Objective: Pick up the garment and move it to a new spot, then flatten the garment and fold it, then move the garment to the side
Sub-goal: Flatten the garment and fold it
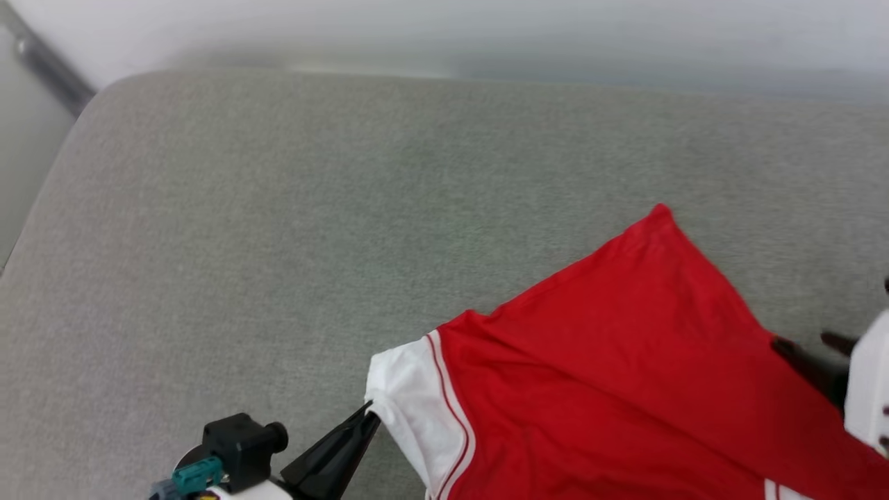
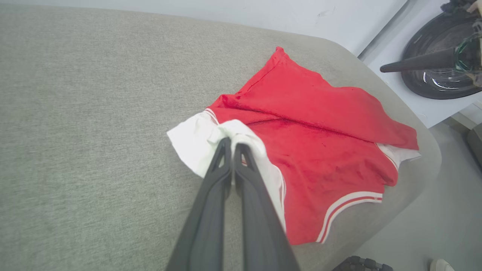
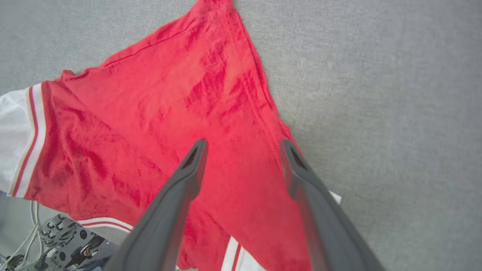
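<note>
I see the garment (image 1: 625, 361) lying rumpled on the grey cushion (image 1: 278, 208), at four o'clock in my head view. My left end effector (image 2: 232, 145) pinches its white sleeve (image 2: 192, 143) at the nine o'clock edge; my right end effector (image 3: 243, 146) is spread over the red cloth.

garment (image 1: 625, 361): thin soft cloth, slight sheen; cushion (image 1: 278, 208): grey woven fabric, matt, coarse; right gripper (image 3: 243, 145) fingers (image 3: 177, 195): dark smooth matt plastic
</note>
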